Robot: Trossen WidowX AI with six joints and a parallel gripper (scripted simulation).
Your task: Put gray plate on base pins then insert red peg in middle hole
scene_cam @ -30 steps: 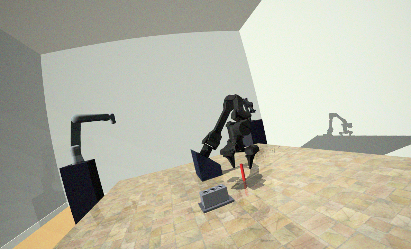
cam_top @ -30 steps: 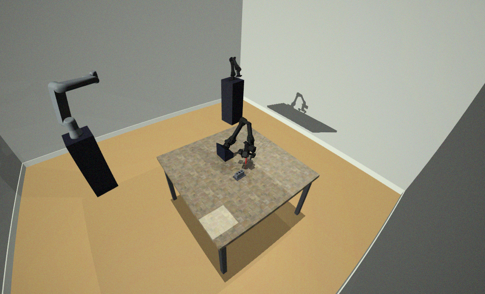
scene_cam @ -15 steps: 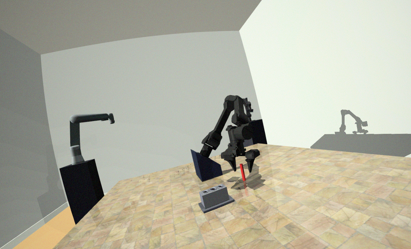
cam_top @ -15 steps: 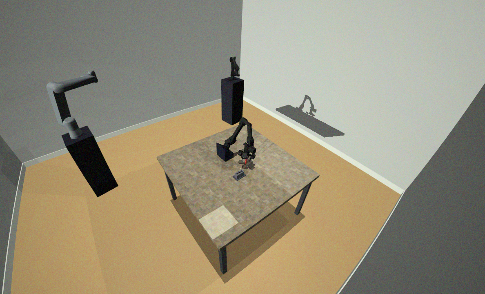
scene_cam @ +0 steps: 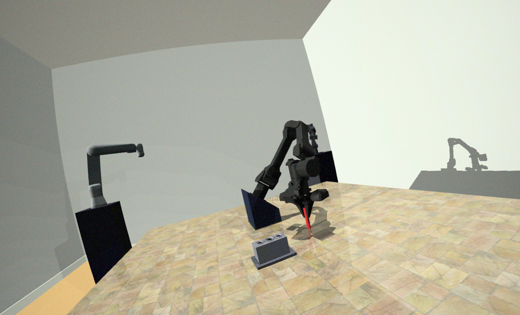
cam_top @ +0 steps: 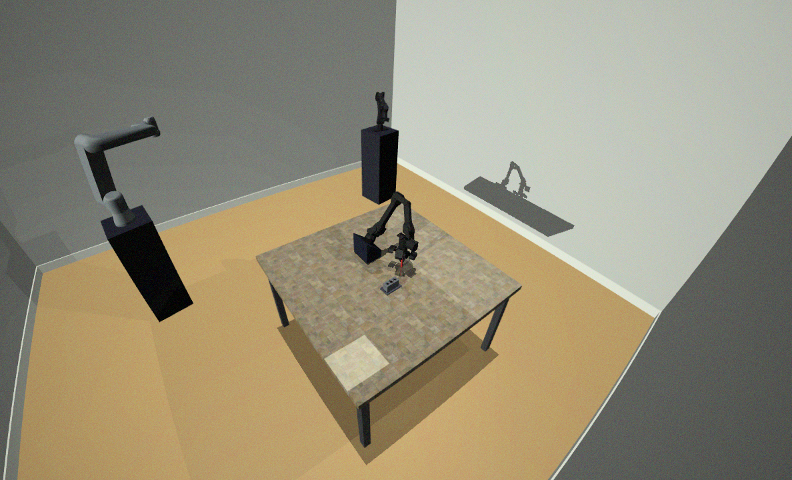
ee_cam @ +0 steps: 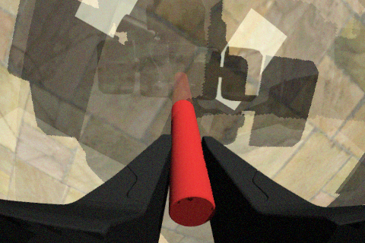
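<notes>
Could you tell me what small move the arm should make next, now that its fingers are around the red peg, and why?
Probably a short straight lift. The black parallel-jaw gripper is shut on the upright red cylindrical peg, whose lower end seems to rest on the tiled table. The gray plate with three holes sits on its base to one side, so the peg must clear the table first.

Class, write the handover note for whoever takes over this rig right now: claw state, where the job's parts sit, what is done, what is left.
Claw: shut on the red peg, gripping its upper part; the peg stands roughly upright, its lower end at the table.
Gray plate: seated on the base, three holes up, beside the peg.
Done: plate placed, peg gripped.
Left: lift the peg, push it fully into the middle hole, release.
</notes>
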